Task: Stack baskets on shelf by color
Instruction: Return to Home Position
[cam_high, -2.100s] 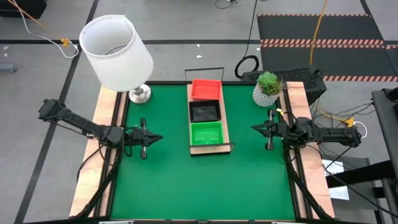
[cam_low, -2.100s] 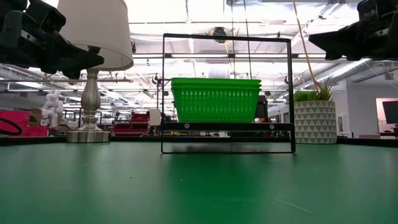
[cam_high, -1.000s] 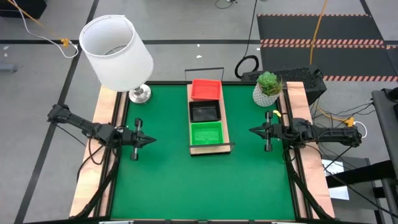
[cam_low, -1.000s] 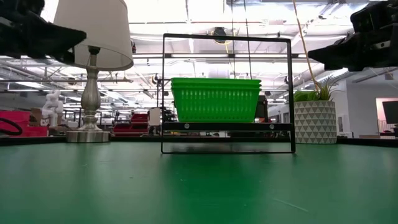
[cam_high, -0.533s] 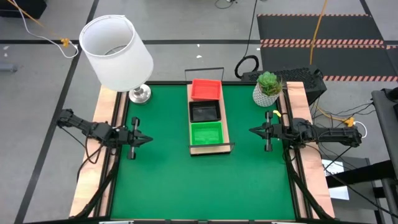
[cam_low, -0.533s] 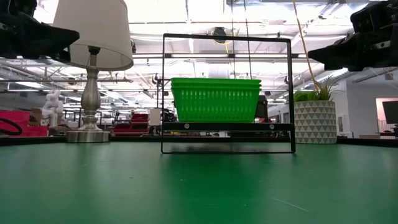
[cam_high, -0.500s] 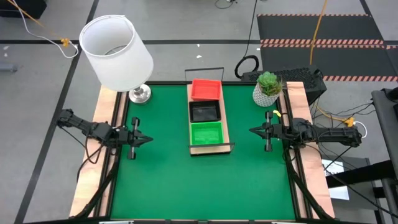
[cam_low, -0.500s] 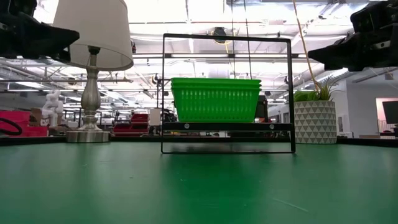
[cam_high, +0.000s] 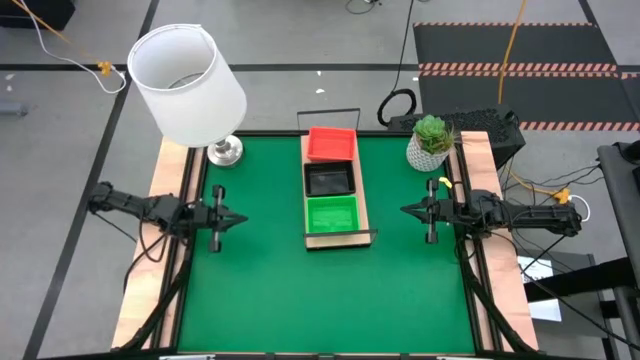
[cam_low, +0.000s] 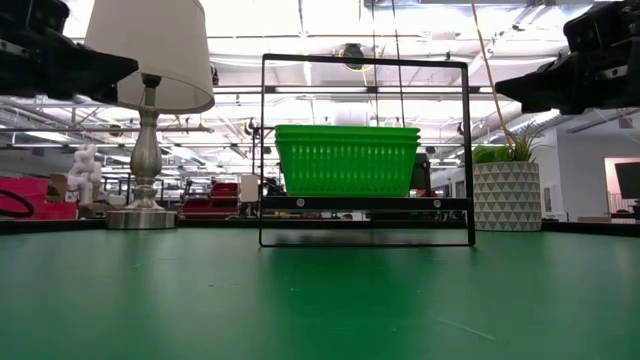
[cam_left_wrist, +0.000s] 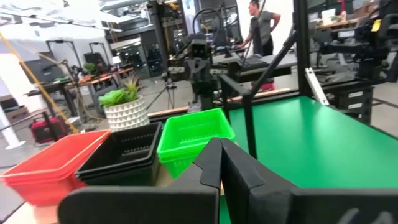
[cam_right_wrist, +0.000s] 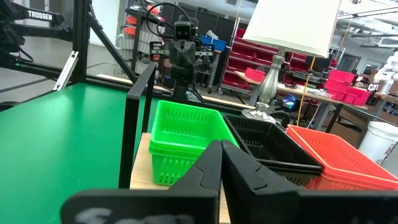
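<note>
Left gripper (cam_high: 222, 219) hangs over the counter's (cam_high: 270, 300) 9 o'clock edge, jaws pressed together. In the middle, toward 12 o'clock, the shelf (cam_high: 335, 241) carries red baskets (cam_high: 331, 143) at 12, black baskets (cam_high: 331, 179) mid-plank and green baskets (cam_high: 332, 214) at 6 — each color stacked. Right gripper (cam_high: 418, 209) hangs at 3 o'clock — jaws together too.

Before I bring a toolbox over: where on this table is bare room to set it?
Bare: the near half of the green mat, before the shelf, and the strips from shelf to left gripper and to right gripper. Crowded: baskets fill the shelf; lamp and plant hold the far corners.
</note>
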